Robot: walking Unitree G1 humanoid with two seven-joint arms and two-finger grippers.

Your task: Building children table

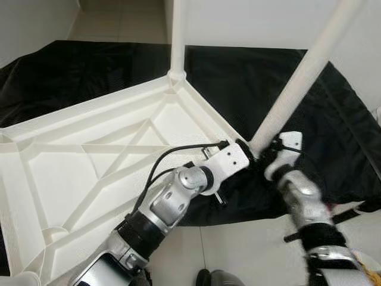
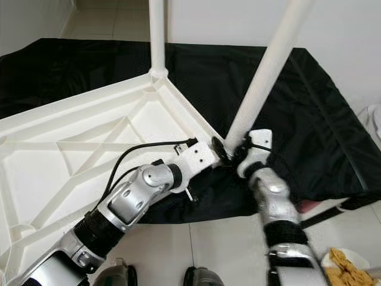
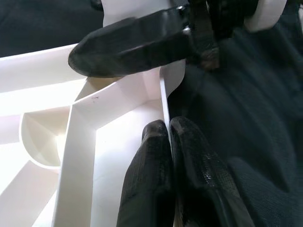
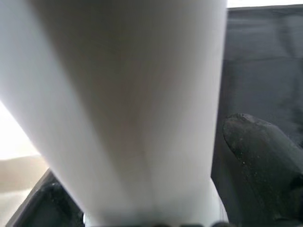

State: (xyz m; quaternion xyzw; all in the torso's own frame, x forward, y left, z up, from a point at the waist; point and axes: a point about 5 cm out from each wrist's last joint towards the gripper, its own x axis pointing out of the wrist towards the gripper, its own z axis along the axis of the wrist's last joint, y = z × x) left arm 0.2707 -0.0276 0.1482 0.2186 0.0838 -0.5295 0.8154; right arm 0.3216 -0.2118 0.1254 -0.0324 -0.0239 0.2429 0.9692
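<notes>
A white plastic table top [image 1: 89, 173] lies upside down on a black cloth, its ribs facing up. One white leg [image 1: 177, 36] stands upright in the far corner socket. A second white leg [image 1: 297, 83] leans at the near right corner, its foot at the rim. My right gripper [image 1: 262, 155] is open around the base of this leg, which shows close up as the leg [image 4: 128, 104] with one finger [image 4: 265, 161] beside it. My left gripper [image 1: 240, 146] is shut on the table top's thin rim [image 3: 163, 99] at the same corner, with its fingertips [image 3: 154, 161] on both sides of it.
The black cloth [image 1: 89, 65] covers a table on a pale tiled floor [image 1: 238, 244], with white walls behind. My feet [image 2: 196, 277] stand at the near edge. A plate of food [image 2: 348, 265] lies on the floor at the lower right, with a red item [image 2: 306, 207] near the cloth's edge.
</notes>
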